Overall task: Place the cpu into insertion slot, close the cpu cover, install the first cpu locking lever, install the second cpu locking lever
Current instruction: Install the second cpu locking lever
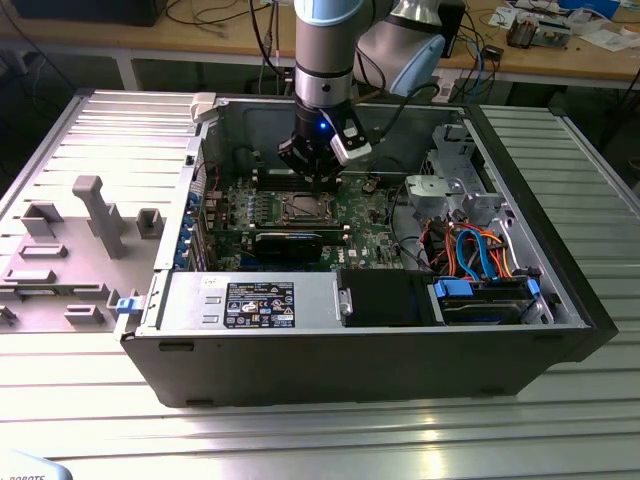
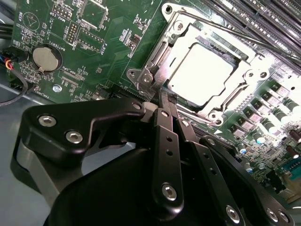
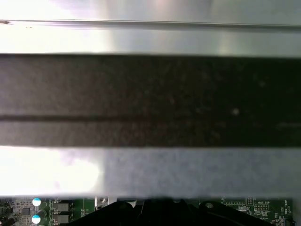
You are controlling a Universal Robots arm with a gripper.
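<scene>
Gripper (image 2: 162,96), fingers pressed together and holding nothing, is hovering at the corner of the cpu cover (image 2: 162,49), which is lying closed over the cpu (image 2: 200,73) in its socket. Case walls are hemming the motherboard (image 1: 365,215); the gripper body is hiding the near socket edge.

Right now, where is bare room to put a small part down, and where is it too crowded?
Bare: the ribbed table in front of the computer case. Crowded: the motherboard around the gripper, and the cables at the exterior view's right.
</scene>
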